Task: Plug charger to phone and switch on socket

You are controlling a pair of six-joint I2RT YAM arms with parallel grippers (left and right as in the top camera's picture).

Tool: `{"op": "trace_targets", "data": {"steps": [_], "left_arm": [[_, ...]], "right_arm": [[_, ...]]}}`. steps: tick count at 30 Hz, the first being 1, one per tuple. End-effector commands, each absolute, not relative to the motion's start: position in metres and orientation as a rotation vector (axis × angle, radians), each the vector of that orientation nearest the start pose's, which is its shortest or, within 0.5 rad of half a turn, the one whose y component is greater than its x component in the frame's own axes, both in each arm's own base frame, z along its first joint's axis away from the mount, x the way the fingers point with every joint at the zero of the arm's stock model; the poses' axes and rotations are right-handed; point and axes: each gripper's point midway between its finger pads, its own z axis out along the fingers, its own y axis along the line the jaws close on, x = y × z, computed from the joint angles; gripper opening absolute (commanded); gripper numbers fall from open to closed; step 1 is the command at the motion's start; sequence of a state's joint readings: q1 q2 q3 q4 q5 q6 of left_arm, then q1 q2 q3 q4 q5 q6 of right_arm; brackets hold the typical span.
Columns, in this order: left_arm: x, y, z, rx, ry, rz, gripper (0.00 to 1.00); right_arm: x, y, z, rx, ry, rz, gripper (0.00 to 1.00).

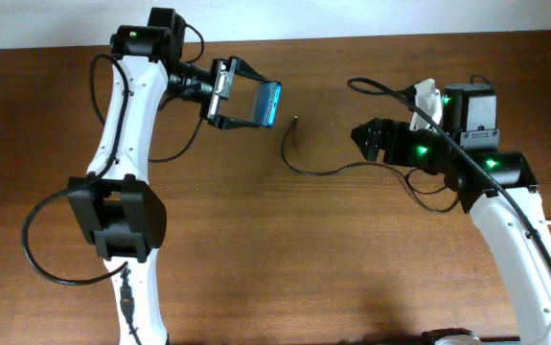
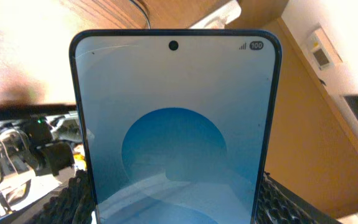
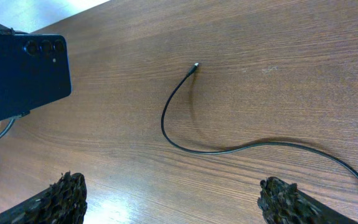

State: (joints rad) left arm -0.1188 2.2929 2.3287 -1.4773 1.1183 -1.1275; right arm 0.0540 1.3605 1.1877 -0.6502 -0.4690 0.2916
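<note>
Fingers of the left gripper clamp the phone at its lower end, blue screen lit, near the middle. The right gripper hangs wide open and holds nothing. Beneath and ahead of it the charger curves across the table, its plug lying between the grippers, apart from the phone.

It looks like a robotics lab or test room: a white left arm and right arm work at a brown wooden table. The left wrist view shows tangled cables and electronic gear and a small wall-mounted control panel.
</note>
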Motion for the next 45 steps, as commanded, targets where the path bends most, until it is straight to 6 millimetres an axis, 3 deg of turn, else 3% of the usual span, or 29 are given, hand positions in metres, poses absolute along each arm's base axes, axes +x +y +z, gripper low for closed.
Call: {"op": "trace_targets", "data": {"steps": [1,24,34,45], "left_arm": [[0.438,-0.205,0.253,1.014,-1.972,1.318,0.0],[0.45,-0.175,0.194,1.273,-2.295,0.984,0.0],[0.453,-0.161,0.175,1.396,-2.396,0.811,0.0],[0.454,-0.148,0.167,1.508,-2.399,0.709,0.0]], "right_arm": [[0.371,0.098,0.228,0.061,2.384,0.716,0.91],[0.374,0.101,0.232,0.147,2.372,0.763,0.92],[0.38,0.144,0.215,0.104,2.412,0.844,0.92],[0.389,0.177,0.233,0.066,2.323,0.928,0.93]]}}
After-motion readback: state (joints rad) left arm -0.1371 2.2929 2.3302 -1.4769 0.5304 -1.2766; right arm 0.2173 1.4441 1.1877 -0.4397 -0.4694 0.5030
